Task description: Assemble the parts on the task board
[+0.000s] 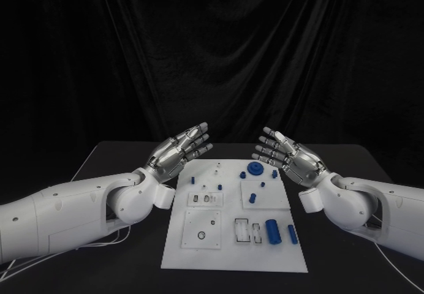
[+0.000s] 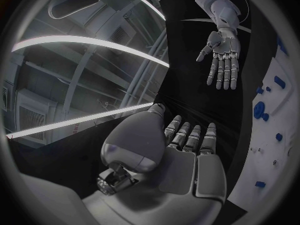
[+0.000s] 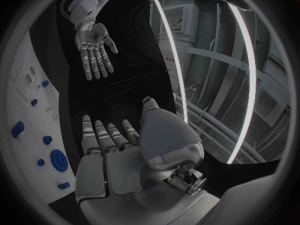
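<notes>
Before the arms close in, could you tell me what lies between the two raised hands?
In the head view, the far end of the task board, with its small blue parts, lies between the left hand and the right hand.

Left hand (image 2: 187,150) seen from behind, fingers extended and apart, holding nothing; right hand (image 2: 222,60) across the black table (image 2: 194,80), palm open, fingers straight; task board (image 2: 265,150) alongside, bearing small blue parts (image 2: 260,111).

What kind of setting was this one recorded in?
Probably a robot test or demo stage: a black table before a black curtain, a white task board with small blue parts, both hands open above it.
</notes>
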{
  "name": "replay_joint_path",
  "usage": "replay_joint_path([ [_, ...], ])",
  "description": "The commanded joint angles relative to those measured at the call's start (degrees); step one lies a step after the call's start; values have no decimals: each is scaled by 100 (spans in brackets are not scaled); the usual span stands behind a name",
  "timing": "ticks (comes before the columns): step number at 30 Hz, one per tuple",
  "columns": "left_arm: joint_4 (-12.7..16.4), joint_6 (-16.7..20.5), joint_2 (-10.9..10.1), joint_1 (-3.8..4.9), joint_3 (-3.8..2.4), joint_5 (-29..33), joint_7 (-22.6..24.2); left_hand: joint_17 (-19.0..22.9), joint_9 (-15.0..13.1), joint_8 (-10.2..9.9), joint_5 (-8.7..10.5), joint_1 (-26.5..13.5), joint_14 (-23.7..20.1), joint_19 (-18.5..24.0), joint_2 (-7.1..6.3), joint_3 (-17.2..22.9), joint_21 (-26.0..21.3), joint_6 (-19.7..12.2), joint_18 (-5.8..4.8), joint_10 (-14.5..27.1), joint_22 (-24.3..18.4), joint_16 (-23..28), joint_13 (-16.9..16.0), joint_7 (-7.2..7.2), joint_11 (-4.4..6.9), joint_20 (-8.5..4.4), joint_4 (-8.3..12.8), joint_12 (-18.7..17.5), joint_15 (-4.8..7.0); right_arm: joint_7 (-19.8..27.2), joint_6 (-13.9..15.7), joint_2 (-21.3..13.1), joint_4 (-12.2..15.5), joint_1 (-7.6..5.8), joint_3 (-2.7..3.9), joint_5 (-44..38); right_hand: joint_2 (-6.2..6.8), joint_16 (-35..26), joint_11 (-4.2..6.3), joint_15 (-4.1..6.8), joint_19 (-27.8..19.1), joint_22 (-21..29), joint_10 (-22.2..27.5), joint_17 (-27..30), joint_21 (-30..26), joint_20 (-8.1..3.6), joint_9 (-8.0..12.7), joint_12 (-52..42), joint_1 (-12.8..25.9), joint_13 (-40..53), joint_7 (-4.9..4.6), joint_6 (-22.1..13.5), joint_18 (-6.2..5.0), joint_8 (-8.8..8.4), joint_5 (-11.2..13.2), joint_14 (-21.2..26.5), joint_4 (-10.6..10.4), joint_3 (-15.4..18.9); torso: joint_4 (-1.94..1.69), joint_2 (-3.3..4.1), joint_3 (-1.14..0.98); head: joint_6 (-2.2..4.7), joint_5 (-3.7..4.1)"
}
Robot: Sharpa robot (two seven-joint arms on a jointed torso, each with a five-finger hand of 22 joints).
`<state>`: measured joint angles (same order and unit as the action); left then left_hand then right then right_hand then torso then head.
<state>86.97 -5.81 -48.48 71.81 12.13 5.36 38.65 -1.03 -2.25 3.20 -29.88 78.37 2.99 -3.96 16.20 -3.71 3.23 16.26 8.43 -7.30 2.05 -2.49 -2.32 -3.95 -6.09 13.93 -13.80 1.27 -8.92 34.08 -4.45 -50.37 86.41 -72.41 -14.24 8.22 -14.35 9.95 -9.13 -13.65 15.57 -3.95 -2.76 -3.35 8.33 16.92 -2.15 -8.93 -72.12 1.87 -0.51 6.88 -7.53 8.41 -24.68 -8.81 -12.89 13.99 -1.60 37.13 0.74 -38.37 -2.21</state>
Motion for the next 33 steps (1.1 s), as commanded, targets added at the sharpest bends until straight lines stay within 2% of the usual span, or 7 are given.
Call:
replay_joint_path([
  [1,62,-122,-71,-5,-5,-78,1155,-10,8,-33,-98,101,-2,-49,-17,103,47,-2,27,23,11,-47,-6,66,-25,6,102,14,-52,35,-263,-81,1,9,4,-56,20,166,-79,-25,535,-73,-39,-24,223,-7,-20,-207,-149,28,-39,2,141,146,-65,-145,133,-39,-44,47,9,-68,54],
  [8,389,6,-415,-3,-6,-199,1352,-26,32,-113,-196,109,60,-183,-103,461,134,-223,45,25,41,-107,-18,323,-168,137,428,17,-170,-31,-232,-369,149,4,4,-82,171,1314,-212,52,1949,-212,-369,-275,777,-37,-84,-1485,-735,190,-222,365,-32,769,-514,-1139,825,-288,-36,99,21,-245,53],
  [13,567,8,-596,2,-6,-262,1404,-42,35,-125,-217,43,128,-259,-131,569,183,-286,46,17,59,-164,-28,381,-192,201,524,18,-238,-80,-149,-534,216,-17,4,-232,224,1658,-287,162,2739,-437,-513,-366,1308,-80,-74,-2257,-1091,287,-253,423,-202,866,-466,-1544,1283,-554,-55,120,68,-288,127],
  [18,594,-34,-631,5,-6,-299,1408,-144,36,-128,-245,-52,578,-703,-175,717,462,-332,-33,66,179,-529,-22,418,-165,299,632,14,-454,-121,28,-707,313,-91,5,-515,320,2282,-391,357,3211,-820,-889,-557,2037,-217,-109,-2913,-1412,408,-284,653,-227,1112,-430,-2697,1742,-748,-68,251,90,-212,172],
  [23,588,-46,-668,6,-6,-343,1407,-164,36,-127,-259,-108,745,-831,-192,801,532,-341,-126,66,200,-672,-26,417,-172,294,666,15,-511,-173,246,-692,268,-175,5,-762,324,2510,-290,565,3188,-1448,-1485,-554,3069,-415,-115,-3226,-1474,420,-334,865,-244,1284,-317,-3550,1968,-815,-41,380,84,-196,152],
  [27,636,-13,-763,6,-6,-490,1397,-139,36,-128,-270,-120,663,-816,-195,824,518,-349,-145,94,191,-609,-16,423,-165,291,675,9,-517,-433,366,-603,157,-342,6,-1089,313,2816,-185,731,3172,-2076,-2005,-597,4107,-510,-181,-3355,-1439,371,-472,1425,-298,1715,-110,-4159,2047,-856,-26,522,85,-121,153],
  [33,734,9,-895,5,-5,-686,1369,-135,40,-132,-270,-126,669,-819,-213,848,518,-372,-163,109,188,-618,-12,425,-170,290,700,6,-531,-1105,632,-513,87,-696,5,-1886,376,3182,-146,835,3173,-2438,-2266,-666,4727,-575,-201,-3341,-1446,284,-653,1908,-317,1886,63,-4494,2130,-908,-103,766,72,37,258],
])
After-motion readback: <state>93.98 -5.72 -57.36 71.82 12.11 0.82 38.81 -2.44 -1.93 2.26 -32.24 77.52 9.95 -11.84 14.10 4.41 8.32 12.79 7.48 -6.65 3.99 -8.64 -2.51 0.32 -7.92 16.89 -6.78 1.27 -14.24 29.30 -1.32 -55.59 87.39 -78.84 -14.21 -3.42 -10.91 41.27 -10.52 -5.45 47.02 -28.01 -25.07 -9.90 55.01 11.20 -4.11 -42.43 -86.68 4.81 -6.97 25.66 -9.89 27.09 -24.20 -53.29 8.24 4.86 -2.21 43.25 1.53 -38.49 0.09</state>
